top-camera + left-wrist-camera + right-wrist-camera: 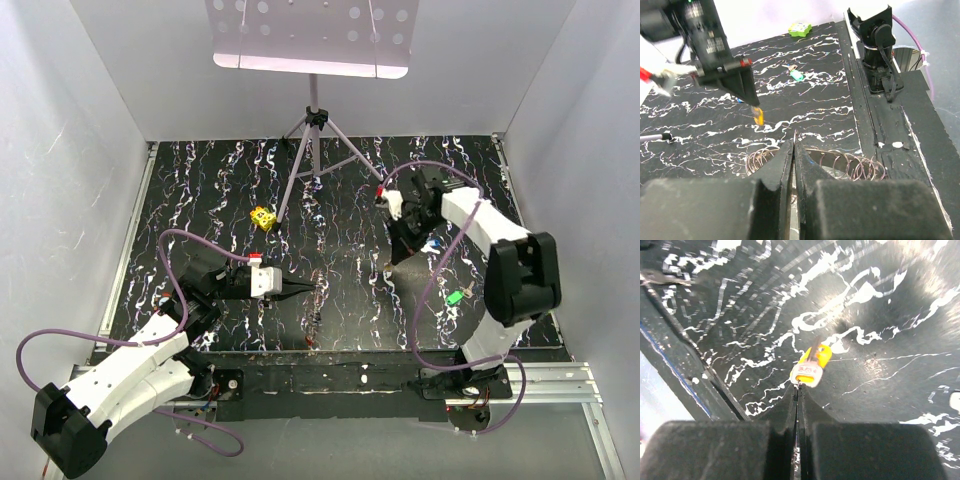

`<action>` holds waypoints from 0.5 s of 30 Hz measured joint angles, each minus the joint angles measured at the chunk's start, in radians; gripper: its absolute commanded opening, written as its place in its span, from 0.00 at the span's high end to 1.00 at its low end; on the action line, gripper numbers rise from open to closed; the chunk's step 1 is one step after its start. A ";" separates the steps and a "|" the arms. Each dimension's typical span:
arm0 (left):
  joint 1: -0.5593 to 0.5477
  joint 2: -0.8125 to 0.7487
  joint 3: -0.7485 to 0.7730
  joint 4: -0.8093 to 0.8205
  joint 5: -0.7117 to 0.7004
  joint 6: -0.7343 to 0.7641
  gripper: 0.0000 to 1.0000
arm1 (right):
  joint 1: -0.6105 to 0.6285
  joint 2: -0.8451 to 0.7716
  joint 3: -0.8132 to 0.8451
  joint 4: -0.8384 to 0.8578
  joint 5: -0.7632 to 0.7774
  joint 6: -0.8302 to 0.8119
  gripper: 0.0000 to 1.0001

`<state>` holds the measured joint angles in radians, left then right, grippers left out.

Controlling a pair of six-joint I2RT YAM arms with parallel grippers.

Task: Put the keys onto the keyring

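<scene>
Right jaws pinch the orange key (810, 367), left jaws clamp the keyring (855, 165) — next, I judge, bring the key across and thread it onto the wire.

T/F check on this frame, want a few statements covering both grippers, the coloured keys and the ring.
1. The right gripper is shut on the orange-headed silvery key. True.
2. The green-headed key is held in the left gripper. False: it lies on the black marbled table beside the right arm.
3. The yellow dotted cube sits on the table, apart from both grippers. True.
4. The left gripper's jaws stand wide open. False: they are shut on the looped grey wire keyring.
</scene>
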<state>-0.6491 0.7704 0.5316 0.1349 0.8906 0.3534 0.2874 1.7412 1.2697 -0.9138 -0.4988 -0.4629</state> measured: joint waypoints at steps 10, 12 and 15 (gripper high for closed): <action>0.000 0.002 0.010 0.098 0.011 -0.060 1.00 | -0.005 -0.420 0.172 -0.090 -0.238 -0.263 0.99; 0.000 0.012 0.032 0.129 0.019 -0.074 1.00 | 0.006 -0.523 0.158 -0.065 -0.282 -0.293 0.99; 0.000 0.033 0.079 0.177 0.033 -0.089 1.00 | 0.048 -0.702 0.060 -0.040 -0.323 -0.322 0.99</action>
<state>-0.6491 0.8032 0.6102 0.3119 0.9234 0.2649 0.3355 1.0397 1.3293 -0.9543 -0.8223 -0.7845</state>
